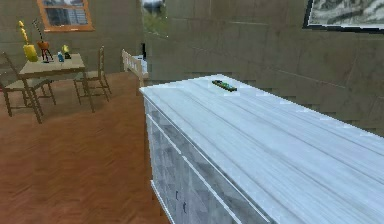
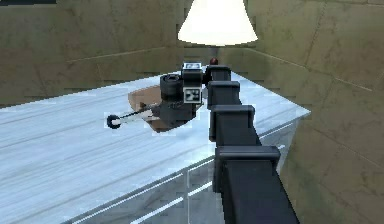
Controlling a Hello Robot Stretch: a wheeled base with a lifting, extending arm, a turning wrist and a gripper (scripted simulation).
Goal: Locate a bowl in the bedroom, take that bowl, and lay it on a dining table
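Whitewashed wood dresser (image 1: 280, 140) (faint sheen), wooden dining table (image 1: 55, 70), plank floor (image 1: 70, 170)

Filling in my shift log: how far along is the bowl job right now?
Done so far, it seems: the robot stands at a white dresser, arm stretched over its top. In hand: the pincer is at a brown bowl-like thing on that top; whether it holds it cannot be told. Left: carrying it to the dining table and laying it there.

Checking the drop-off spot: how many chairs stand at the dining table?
2. The left chair stands at the dining table's left end, the right chair at its right; others may be hidden behind.
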